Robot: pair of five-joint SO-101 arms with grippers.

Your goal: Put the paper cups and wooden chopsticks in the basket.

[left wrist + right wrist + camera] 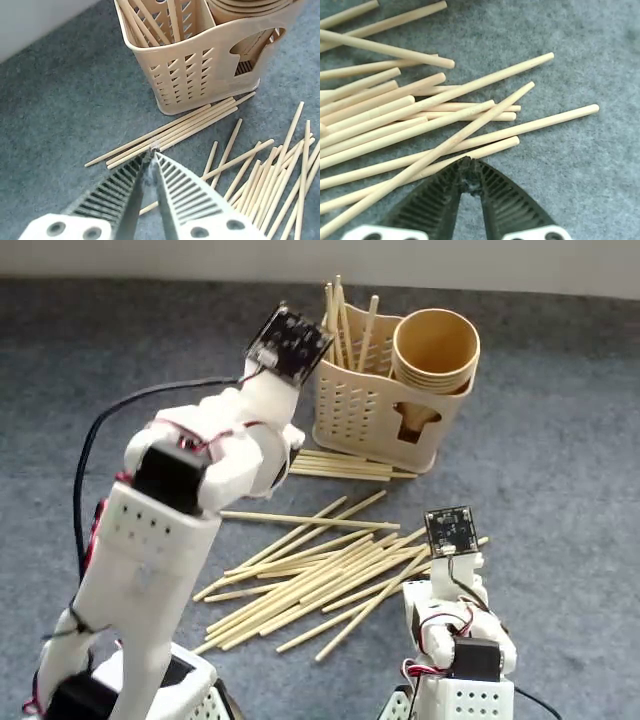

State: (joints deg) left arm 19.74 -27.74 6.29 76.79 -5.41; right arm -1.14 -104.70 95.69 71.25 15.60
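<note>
Paper cups are sitting stacked in the basket with a few wooden chopsticks beside them, but tons of loose chopsticks are lying on the grey mat, and the left gripper and right gripper are both hanging pinched together, empty.

Beige slotted basket, pale chopsticks, mottled grey table.

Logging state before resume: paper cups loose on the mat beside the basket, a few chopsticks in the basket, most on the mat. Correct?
No. The high view shows the paper cups stacked inside the basket, not loose beside it. The rest holds: a few chopsticks stand in the basket, most lie on the mat.
</note>
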